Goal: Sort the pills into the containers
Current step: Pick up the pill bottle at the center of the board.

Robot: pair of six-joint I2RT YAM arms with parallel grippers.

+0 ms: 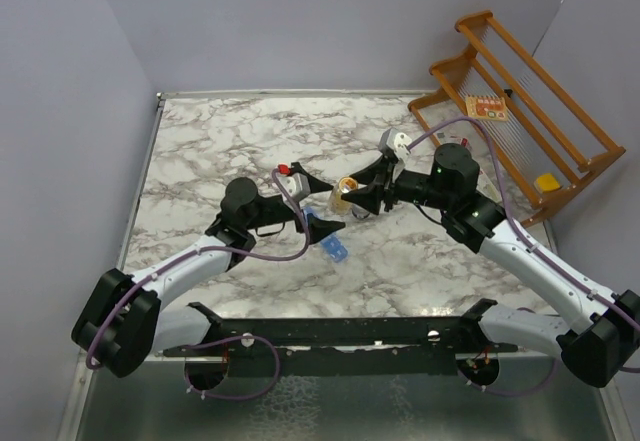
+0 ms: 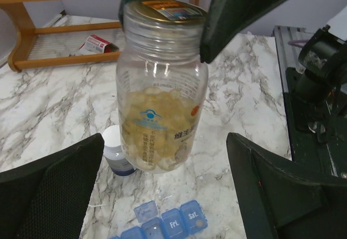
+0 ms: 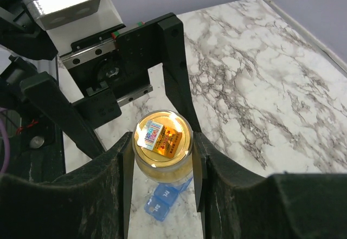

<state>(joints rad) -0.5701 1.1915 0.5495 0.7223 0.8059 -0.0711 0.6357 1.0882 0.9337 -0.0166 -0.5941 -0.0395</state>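
One containers strip (image 2: 172, 224), one pill jar (image 2: 161, 87), one white-capped bottle (image 2: 115, 148)

A worktop (image 1: 420, 261) of white, grey-veined marble pattern is edged along the back by a thin metal strip (image 1: 290, 92). Plain pale lavender-grey walls (image 1: 60, 111) close it on three sides. A slatted wooden rack (image 1: 560, 126) stands in the right rear corner. The light is soft and even.

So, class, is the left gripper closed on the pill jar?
No: the left gripper stands wide open beside the jar; the right gripper holds its neck.
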